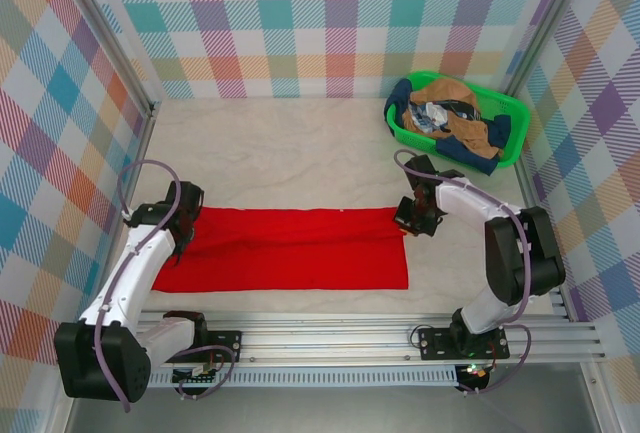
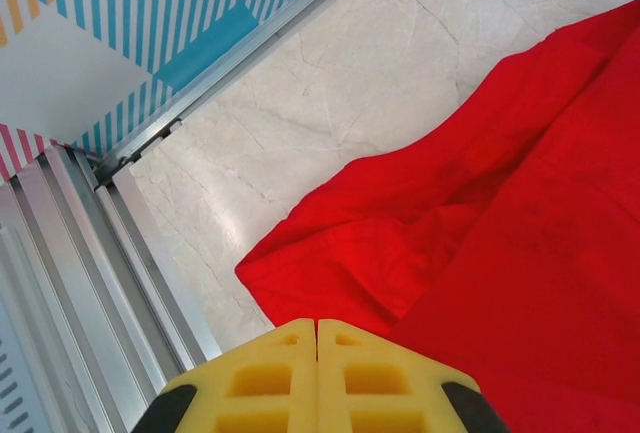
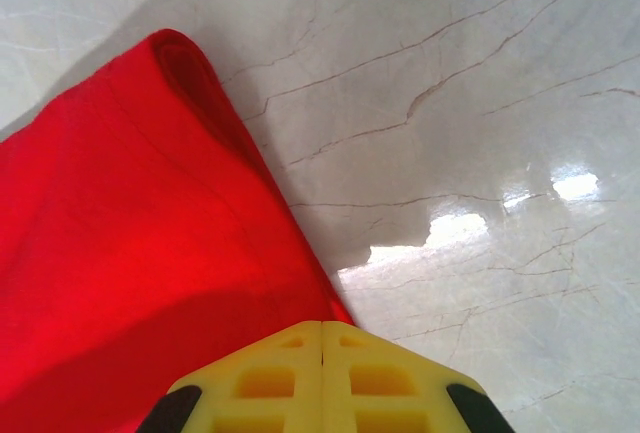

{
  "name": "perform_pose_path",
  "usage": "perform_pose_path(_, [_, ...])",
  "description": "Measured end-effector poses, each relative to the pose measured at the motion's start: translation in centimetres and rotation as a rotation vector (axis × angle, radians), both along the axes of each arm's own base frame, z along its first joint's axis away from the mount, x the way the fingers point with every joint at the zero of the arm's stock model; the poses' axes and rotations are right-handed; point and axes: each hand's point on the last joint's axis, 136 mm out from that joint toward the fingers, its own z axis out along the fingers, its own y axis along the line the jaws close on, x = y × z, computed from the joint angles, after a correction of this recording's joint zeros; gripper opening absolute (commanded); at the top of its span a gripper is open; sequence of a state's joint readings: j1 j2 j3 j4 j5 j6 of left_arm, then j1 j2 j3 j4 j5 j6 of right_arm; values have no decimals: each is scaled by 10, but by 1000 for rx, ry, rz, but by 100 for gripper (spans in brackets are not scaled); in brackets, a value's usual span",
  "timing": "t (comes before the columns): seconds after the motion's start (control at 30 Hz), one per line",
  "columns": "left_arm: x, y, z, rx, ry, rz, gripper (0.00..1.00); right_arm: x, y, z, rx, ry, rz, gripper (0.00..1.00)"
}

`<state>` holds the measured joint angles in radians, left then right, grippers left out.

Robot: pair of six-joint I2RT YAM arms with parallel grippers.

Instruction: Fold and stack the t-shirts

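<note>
Close to the arm bases, shiny metal rails (image 1: 350, 338) run along the near edge of the table (image 1: 280, 153). The table top is pale, like white stone with thin cracks in it, and it shines where the light hits it.

The left claw (image 2: 317, 325) has its two yellow fingers pressed tight together. The red shirt (image 2: 500, 253) lies just past its tip and off to its right, flat on the table with a bumpy fold near the edge. I cannot tell if any cloth is caught between the fingers. To the left of this claw are the rails and a striped wall (image 2: 100, 33).

The right claw (image 3: 322, 328) is pressed together too. The red shirt's rolled edge runs right up to its tip, and the cloth spreads out to its left. Bare table lies to its right and in front. I cannot tell if it pinches the cloth.

From above, the red shirt (image 1: 300, 253) is a long strip going from the left claw (image 1: 185, 238) to the right claw (image 1: 412, 221).

Farther back, past the right claw, a green basket (image 1: 510, 138) sits in the corner. It holds a heap of shirts (image 1: 465, 118), tan, dark blue and white.

Checked walls (image 1: 320, 13) in many colors stand around the table.
</note>
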<state>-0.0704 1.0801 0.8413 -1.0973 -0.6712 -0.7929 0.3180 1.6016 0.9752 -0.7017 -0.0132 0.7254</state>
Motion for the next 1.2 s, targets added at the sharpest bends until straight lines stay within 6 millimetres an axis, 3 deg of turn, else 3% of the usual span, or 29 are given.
perform_pose_path(0.23, [0,3,2,20,0,3,0,-1,3,0,4,1,8,1])
perform_pose_path(0.33, [0,3,2,21,-2,9,0,-2,3,0,3,3,7,16])
perform_pose_path(0.47, [-3,3,0,14,-7,30,37,-5,0,-1,-11,14,-3,31])
perform_pose_path(0.53, [-5,2,-1,6,-11,48,46,-6,-2,1,-23,13,-8,34])
perform_pose_path(0.7, [-7,0,3,-17,-10,64,46,-1,-4,20,-35,-61,11,29])
perform_pose_path(0.77, [3,-4,12,-39,-45,58,42,5,3,29,-21,-99,35,21])
perform_pose_path(0.87, [28,-13,16,-101,-95,33,35,19,23,36,25,-148,89,19])
perform_pose_path(0.97, [60,-27,-3,-227,-103,29,31,33,45,31,92,-157,120,18])
perform_pose_path(1.07, [85,-37,-39,-334,-24,51,31,39,59,9,127,-113,131,19])
perform_pose_path(1.2, [98,-45,-81,-409,75,72,31,36,62,-19,126,-39,122,18])
